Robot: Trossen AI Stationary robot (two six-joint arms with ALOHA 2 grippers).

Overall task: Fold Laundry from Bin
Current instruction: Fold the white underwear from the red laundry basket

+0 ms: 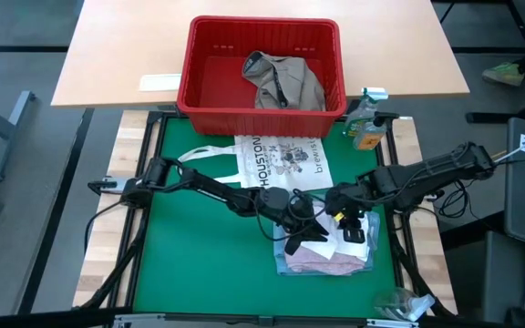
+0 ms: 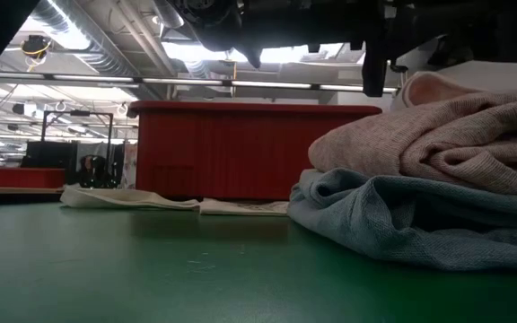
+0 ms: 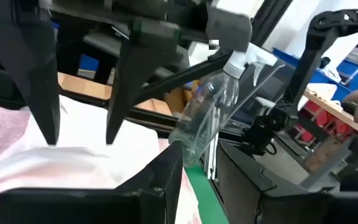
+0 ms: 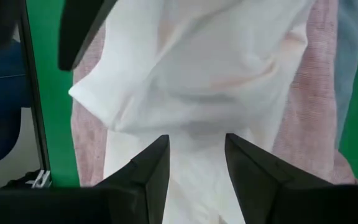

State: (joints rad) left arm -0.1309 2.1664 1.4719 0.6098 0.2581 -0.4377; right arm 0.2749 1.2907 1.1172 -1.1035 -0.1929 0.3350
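currently mid-fold on a white garment lying on top of the pile at the near right of the green surface. pile order, from the low view: pale pink piece over a light blue piece. both arms meet over the pile. right gripper: jaws parted, white cloth showing in the gap; cannot tell whether they pinch it or only hover. left gripper: jaws also apart, tips at the white cloth, nothing seen gripped. red bin stands at the far edge and holds one khaki-grey garment, not yet taken. houston tote bag lies flat between bin and pile.

judgement: white piece needs squaring on the stack; next move calls for a clean release, lift clear without dragging the cloth, then reach to the bin.
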